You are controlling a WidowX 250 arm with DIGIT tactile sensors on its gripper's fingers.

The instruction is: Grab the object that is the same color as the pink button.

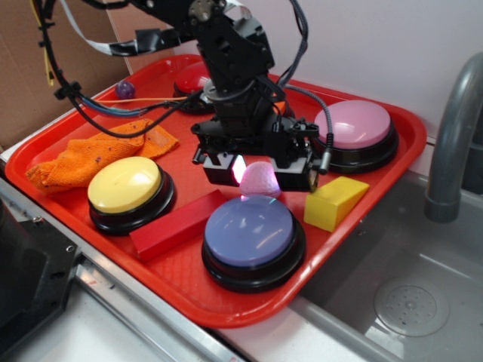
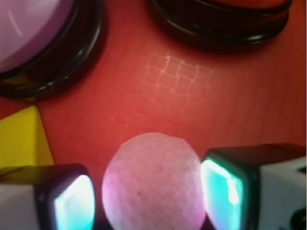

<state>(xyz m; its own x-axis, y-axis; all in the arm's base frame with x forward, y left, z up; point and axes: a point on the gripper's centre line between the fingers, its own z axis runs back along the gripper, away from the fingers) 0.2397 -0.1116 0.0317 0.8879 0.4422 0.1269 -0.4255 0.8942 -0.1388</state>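
The object, a small pale pink dimpled ball (image 1: 259,179) (image 2: 152,182), lies on the red tray (image 1: 68,128) between my gripper's (image 1: 260,175) (image 2: 151,194) two glowing pads. In the wrist view the right pad (image 2: 221,191) meets the ball's edge. A thin dark gap separates the left pad (image 2: 74,203) from the ball, so the jaws stand open close around it. The pink button (image 1: 352,124) (image 2: 29,28) sits on its black base at the tray's back right, beyond the ball.
A lavender-blue button (image 1: 251,230) lies just in front of the ball, with a yellow wedge (image 1: 336,200) (image 2: 21,139) to its right. Also on the tray are a red block (image 1: 177,222), yellow button (image 1: 124,185), orange cloth (image 1: 98,154), purple ball (image 1: 125,90) and red button (image 1: 192,75) (image 2: 225,24). A faucet (image 1: 453,136) and sink lie to the right.
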